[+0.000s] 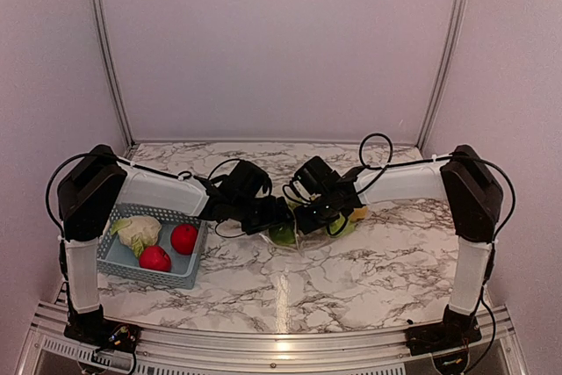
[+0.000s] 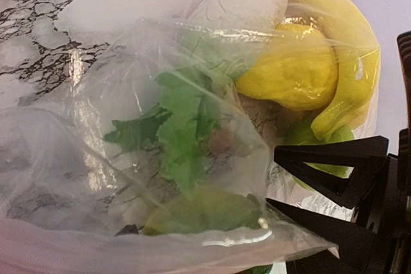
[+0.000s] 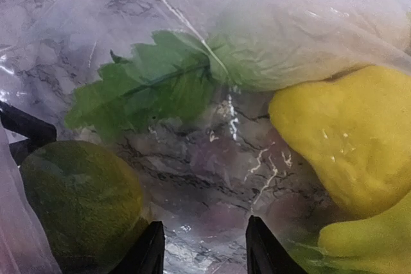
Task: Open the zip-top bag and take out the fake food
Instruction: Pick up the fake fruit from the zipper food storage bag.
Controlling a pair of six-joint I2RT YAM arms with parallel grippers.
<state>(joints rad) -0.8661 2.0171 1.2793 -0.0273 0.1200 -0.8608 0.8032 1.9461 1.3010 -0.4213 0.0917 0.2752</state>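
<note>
The zip-top bag [image 1: 312, 227] lies at mid-table, clear and crinkled, with both grippers at it. Inside it are a leafy cabbage [image 2: 183, 126] [image 3: 154, 81], a yellow lemon [image 2: 292, 68] [image 3: 347, 139], a banana [image 2: 356, 49] and a green pear [image 2: 199, 213] [image 3: 80, 203]. My left gripper [image 1: 277, 215] reaches in from the left. Bag film hides its fingers, and the pear sits low between them. My right gripper [image 3: 204, 239] [image 2: 271, 176] stands part open against the film, with only marble showing between its fingers.
A light blue basket [image 1: 118, 263] sits at the left front, holding a cauliflower [image 1: 139, 231] and two red apples [image 1: 183, 238] [image 1: 155, 258]. Pale walls with metal posts close the back and sides. The arm bases stand at the near corners.
</note>
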